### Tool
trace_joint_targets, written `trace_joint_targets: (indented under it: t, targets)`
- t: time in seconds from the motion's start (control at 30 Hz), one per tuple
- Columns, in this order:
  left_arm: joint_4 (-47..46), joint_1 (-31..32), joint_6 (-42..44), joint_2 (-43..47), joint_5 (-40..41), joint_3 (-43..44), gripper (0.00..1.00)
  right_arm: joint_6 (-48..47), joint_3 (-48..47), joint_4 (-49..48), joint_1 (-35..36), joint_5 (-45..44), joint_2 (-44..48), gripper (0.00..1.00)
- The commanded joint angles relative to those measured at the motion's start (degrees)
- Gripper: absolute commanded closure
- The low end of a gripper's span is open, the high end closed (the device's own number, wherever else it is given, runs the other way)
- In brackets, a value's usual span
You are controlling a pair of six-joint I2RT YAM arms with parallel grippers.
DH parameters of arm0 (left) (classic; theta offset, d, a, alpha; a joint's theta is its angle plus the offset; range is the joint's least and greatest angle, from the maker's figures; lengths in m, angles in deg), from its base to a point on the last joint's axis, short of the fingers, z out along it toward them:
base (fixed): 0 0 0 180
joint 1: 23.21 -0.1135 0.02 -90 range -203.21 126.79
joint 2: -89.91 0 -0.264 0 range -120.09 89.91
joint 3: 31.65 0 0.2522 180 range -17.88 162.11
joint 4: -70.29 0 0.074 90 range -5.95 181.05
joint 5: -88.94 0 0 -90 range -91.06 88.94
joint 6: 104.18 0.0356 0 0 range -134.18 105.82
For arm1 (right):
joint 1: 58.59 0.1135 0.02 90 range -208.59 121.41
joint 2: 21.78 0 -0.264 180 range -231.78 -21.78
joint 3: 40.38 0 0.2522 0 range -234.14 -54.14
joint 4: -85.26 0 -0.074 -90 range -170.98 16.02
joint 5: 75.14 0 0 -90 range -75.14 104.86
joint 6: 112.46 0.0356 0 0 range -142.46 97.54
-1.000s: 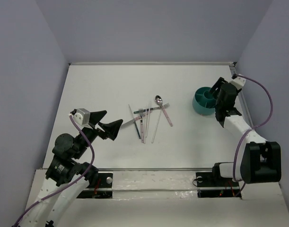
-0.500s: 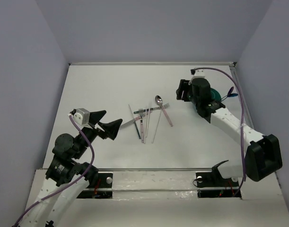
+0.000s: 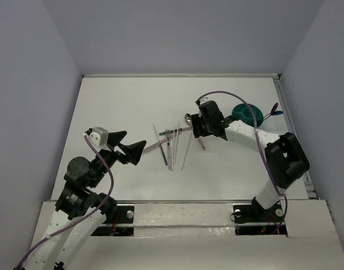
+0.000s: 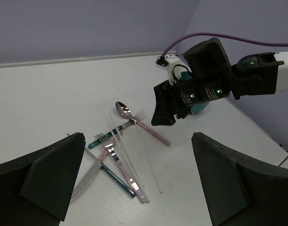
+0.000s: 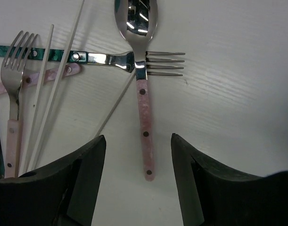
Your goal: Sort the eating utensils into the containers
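Seen from above, the utensil heap point(image 3: 172, 143) lies mid-counter point(image 3: 121, 101). Open surface runs around it from 6 o'clock through 9 to 12. The left hand point(image 3: 129, 145), fingers spread, hangs just off its 8 o'clock edge. At 3 o'clock the right hand point(image 3: 201, 125) and its forearm fill the lane toward the teal cup point(image 3: 246, 114). The cup sits at 2 o'clock near the right wall point(image 3: 324, 84), with blue spoon handles point(image 3: 276, 112) jutting toward that wall. Under the right hand, its parted fingers straddle the pink-handled spoon point(image 5: 144, 113). The counter is bare at the spoon's 3 o'clock, while the crossed fork point(image 5: 101, 58) and white sticks point(image 5: 49, 89) crowd its 9 o'clock.
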Motion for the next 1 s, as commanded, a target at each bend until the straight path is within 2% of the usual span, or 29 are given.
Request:
trace_joint_targets:
  t: [0.0, 0.13, 0.4, 0.57, 0.8, 0.83, 0.97]
  targets:
    - [-2.2, -0.4, 0.6, -0.8, -0.3, 2.4, 0.01, -1.5, -5.4, 1.9, 0.6, -0.6, -2.3, 0.36]
    - [-2.2, -0.9, 0.5, -0.6, -0.4, 2.3, 0.01, -1.6, -6.6, 2.9, 0.6, -0.8, -5.3, 0.37]
    - [-2.4, -0.9, 0.5, -0.6, -0.7, 2.3, 0.01, -2.2, -9.9, 3.6, 0.6, 0.9, -11.1, 0.45]
    - [-2.4, -0.9, 0.5, -0.3, -0.9, 2.4, 0.01, -3.3, -13.2, 4.3, 0.6, -1.4, -15.4, 0.49]
    - [-2.4, -0.9, 0.5, 0.0, -1.0, 2.2, 0.01, -3.6, -15.2, 5.9, 0.6, -4.2, -18.3, 0.60]
    - [-2.4, -0.9, 0.5, 0.0, -1.1, 2.2, 0.01, -3.5, -15.2, 6.0, 0.6, -4.2, -18.3, 0.64]
    - [-2.4, -0.9, 0.4, 0.0, -1.2, 2.3, 0.01, -3.7, -15.1, 5.8, 0.6, -4.6, -18.6, 0.71]
